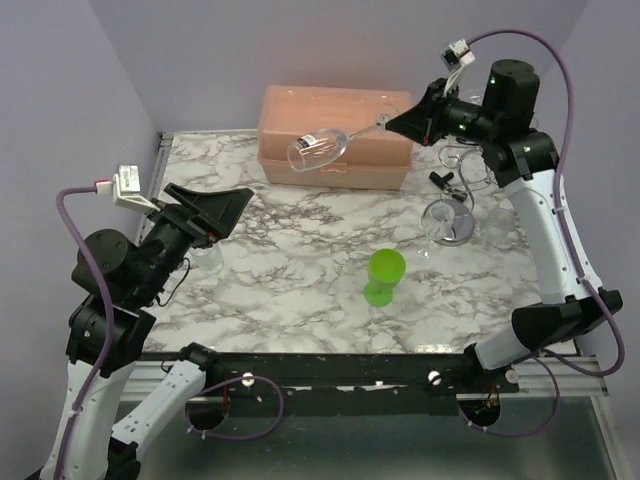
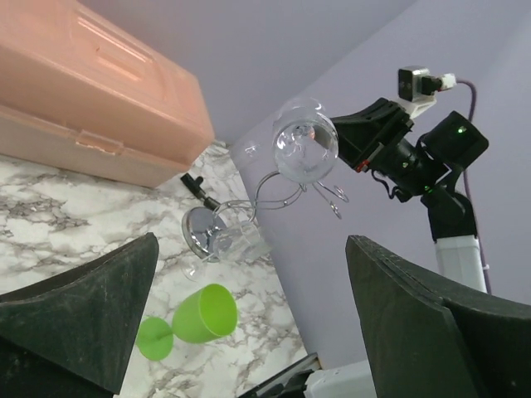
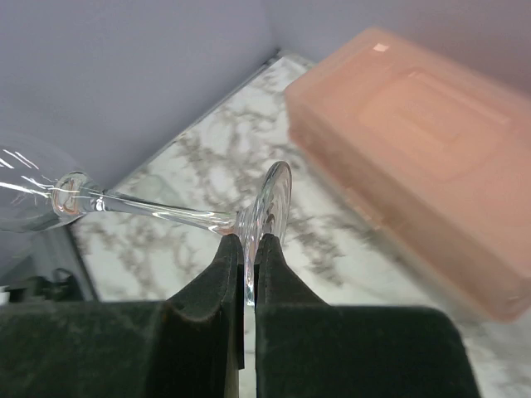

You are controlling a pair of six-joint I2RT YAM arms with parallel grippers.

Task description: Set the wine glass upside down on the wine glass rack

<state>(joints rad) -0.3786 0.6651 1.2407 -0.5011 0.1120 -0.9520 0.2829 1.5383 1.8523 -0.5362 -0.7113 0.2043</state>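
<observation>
My right gripper (image 1: 385,122) is shut on the foot (image 3: 278,199) of the clear wine glass (image 1: 318,150) and holds it on its side in the air, in front of the peach box. The stem runs left from my fingers (image 3: 224,265) and the bowl (image 3: 25,191) points left. The glass bowl also shows in the left wrist view (image 2: 305,151). The silver wire rack (image 1: 452,218) stands on its round shiny base at the right, below and right of the glass, its curled arms (image 2: 290,195) empty. My left gripper (image 1: 215,205) is open and empty at the left (image 2: 249,323).
A peach plastic box (image 1: 335,135) lies at the back. A green goblet (image 1: 384,275) stands mid-table. A clear glass (image 1: 497,225) stands right of the rack base, and another clear glass (image 1: 205,260) sits under my left arm. Walls close off the left, back and right.
</observation>
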